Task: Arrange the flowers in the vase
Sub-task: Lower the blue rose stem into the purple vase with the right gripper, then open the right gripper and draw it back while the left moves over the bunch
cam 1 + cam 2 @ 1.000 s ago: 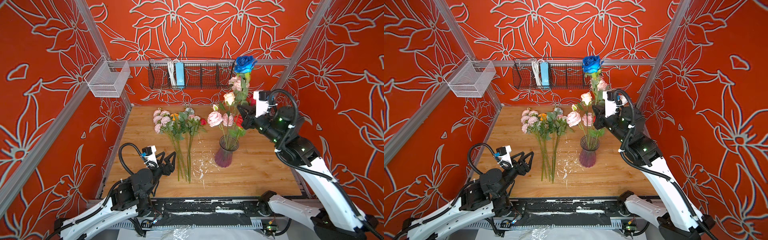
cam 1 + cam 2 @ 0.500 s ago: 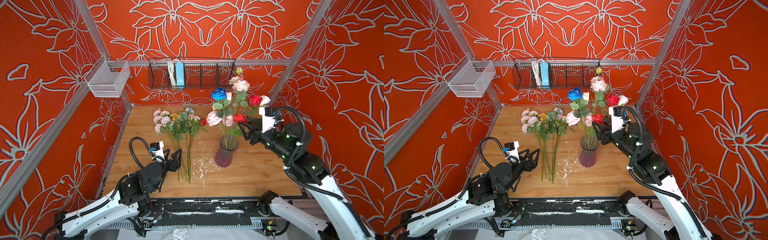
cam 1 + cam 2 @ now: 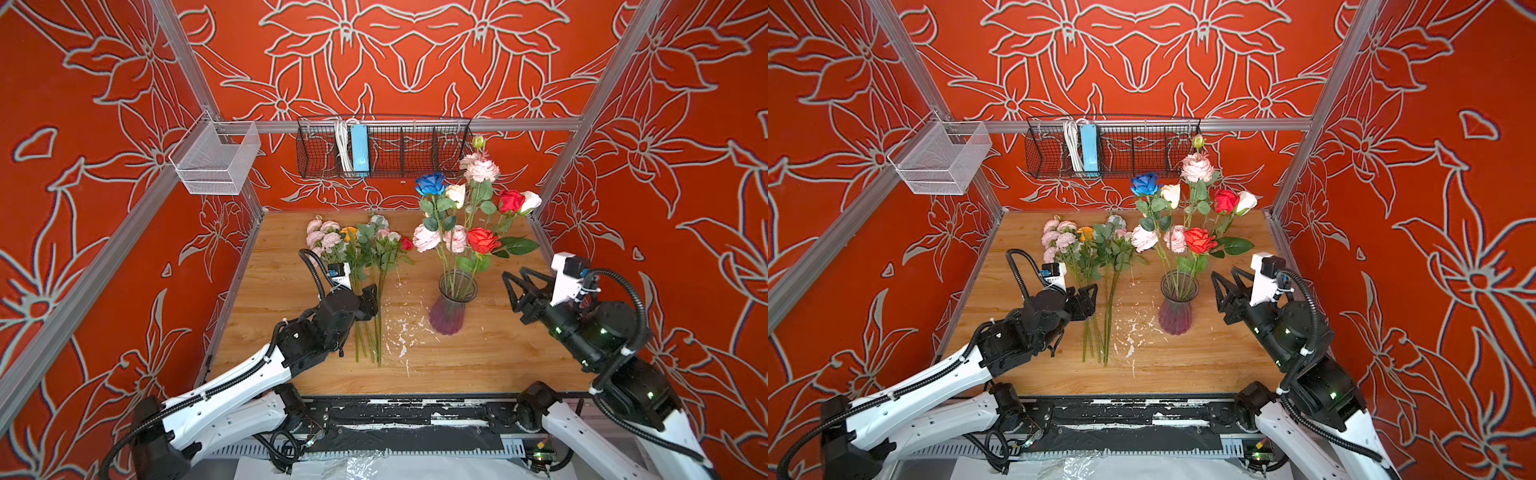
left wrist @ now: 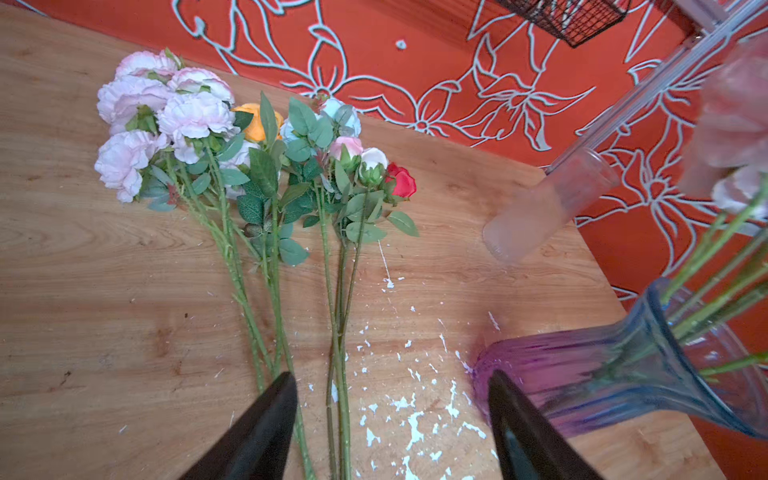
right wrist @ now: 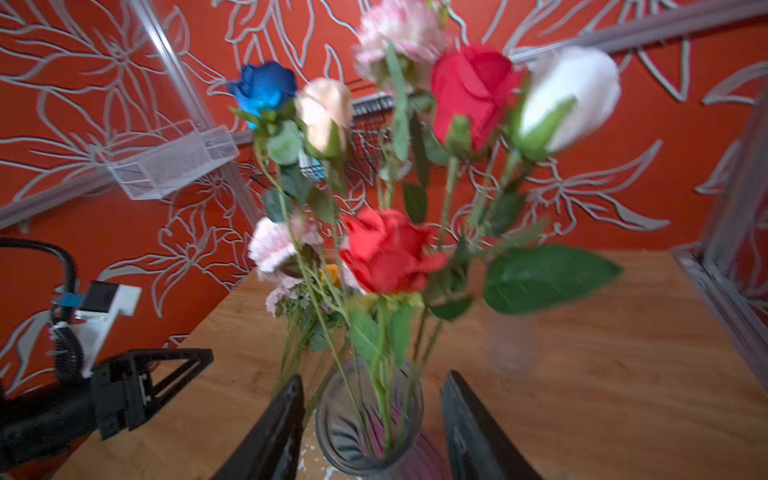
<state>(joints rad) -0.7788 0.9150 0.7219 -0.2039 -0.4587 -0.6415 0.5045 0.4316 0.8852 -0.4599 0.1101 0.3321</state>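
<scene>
Currently: loose flowers (image 3: 374,249), left of vase (image 3: 449,316); stems run lengthwise toward nearer left hand (image 4: 390,376), wide open, holding nothing.

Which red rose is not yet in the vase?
The small red rose lying on the table at the edge of the loose bunch; the other two stand upright in the vase.
</scene>
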